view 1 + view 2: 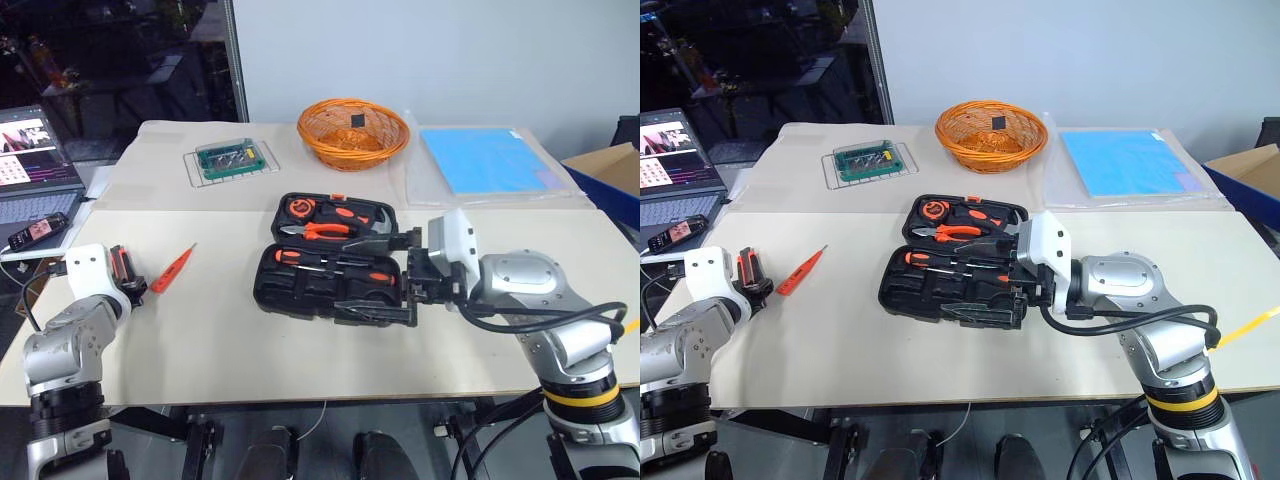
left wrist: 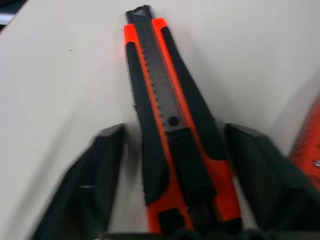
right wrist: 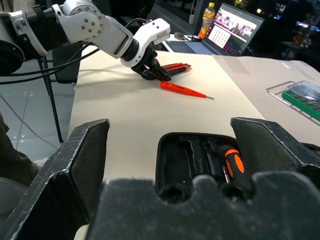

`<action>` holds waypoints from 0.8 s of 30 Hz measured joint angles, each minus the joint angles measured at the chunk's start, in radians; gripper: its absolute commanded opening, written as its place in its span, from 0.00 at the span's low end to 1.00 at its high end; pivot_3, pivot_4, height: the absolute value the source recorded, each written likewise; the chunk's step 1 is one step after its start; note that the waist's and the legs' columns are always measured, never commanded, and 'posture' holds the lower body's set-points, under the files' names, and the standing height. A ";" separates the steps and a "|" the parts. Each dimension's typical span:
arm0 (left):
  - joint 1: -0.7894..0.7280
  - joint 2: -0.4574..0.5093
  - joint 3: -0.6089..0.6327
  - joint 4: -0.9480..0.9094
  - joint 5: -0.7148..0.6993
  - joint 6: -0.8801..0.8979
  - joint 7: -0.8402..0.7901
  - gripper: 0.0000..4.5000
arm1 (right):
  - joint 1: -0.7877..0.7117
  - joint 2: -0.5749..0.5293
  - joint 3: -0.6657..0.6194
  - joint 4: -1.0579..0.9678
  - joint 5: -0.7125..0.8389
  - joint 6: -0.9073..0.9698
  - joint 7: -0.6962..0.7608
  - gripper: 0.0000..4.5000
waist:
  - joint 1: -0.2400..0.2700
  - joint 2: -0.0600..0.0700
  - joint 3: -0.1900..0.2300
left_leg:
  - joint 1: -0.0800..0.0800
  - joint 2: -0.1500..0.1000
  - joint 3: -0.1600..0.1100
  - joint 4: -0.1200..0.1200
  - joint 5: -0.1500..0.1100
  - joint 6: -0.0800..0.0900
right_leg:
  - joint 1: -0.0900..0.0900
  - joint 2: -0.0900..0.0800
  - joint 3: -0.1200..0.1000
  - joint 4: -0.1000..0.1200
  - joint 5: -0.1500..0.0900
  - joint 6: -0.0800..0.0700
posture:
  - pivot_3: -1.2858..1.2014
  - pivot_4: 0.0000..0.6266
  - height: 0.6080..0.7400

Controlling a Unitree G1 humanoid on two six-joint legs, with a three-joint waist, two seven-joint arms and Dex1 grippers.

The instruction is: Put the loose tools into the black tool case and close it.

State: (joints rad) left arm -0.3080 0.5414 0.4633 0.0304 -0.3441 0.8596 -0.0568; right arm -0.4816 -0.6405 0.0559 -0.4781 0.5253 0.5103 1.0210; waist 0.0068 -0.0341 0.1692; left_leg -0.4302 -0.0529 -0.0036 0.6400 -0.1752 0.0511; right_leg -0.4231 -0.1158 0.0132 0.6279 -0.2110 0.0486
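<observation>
The case (image 1: 335, 258) lies open mid-table, most tools already seated in its recesses. Near the table's left edge the left gripper (image 2: 172, 150) straddles the knife (image 2: 170, 125), fingers (image 2: 87, 185) either side with gaps showing — not clamped yet. The tester (image 1: 172, 268) lies just beside it. The right gripper (image 3: 175, 150) hovers wide open and empty at the case's right end. Pickup seems to be the step in hand — next the fingers must pinch the knife and carry it to the case.
</observation>
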 measured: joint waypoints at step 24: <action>-0.609 0.063 -0.818 0.432 0.150 -0.717 -1.369 0.40 | 0.731 -0.106 -0.613 -0.420 0.056 0.067 -0.202 1.00 | 0.017 0.004 -0.001 | -0.014 0.004 0.008 0.003 0.003 0.016 | 0.001 0.002 -0.006 -0.015 0.004 0.003 | 0.52 0.24 1.00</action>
State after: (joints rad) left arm -0.9172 0.6047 -0.3547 0.4620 -0.1937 0.1429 -1.4259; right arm 0.2499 -0.7461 -0.5568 -0.8978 0.5809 0.5775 0.8192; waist 0.0236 -0.0303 0.1684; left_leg -0.4442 -0.0489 0.0049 0.6430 -0.1724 0.0669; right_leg -0.4225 -0.1135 0.0073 0.6125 -0.2066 0.0517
